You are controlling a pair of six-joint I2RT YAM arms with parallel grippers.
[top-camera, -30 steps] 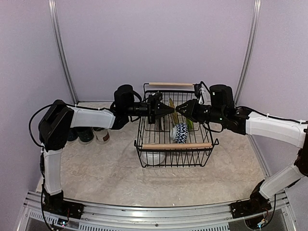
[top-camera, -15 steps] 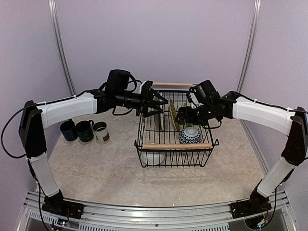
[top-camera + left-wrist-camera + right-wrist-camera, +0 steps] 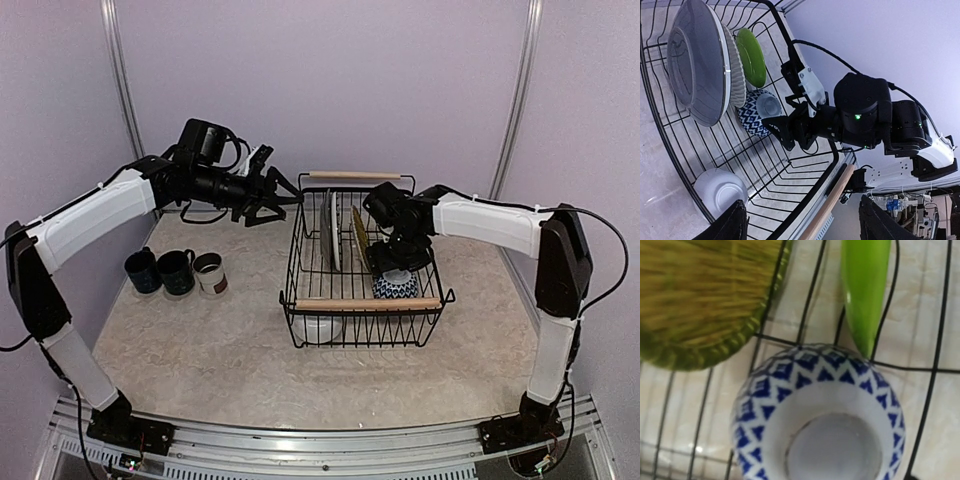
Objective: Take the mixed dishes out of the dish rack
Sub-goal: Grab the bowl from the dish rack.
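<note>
Our left hand point(image 3: 272, 200) hovers to the left of the rack point(image 3: 366, 303), above the bench, with its fingers spread wide and nothing between them. Our right hand point(image 3: 782, 135) reaches down inside the rack's right half, just over the patterned bowl point(image 3: 820, 415), whose foot faces the wrist camera. That hand's fingers stand apart and empty. In the middle of the rack the grey dish point(image 3: 695, 60), striped plate point(image 3: 737, 75) and lime plate point(image 3: 752, 57) stand on edge side by side. The white bowl point(image 3: 720, 192) sits in the rack's near left corner. Well left of the rack, a navy mug point(image 3: 142, 271), a green mug point(image 3: 178, 272) and a cup point(image 3: 210, 275) stand in a row on the bench.
</note>
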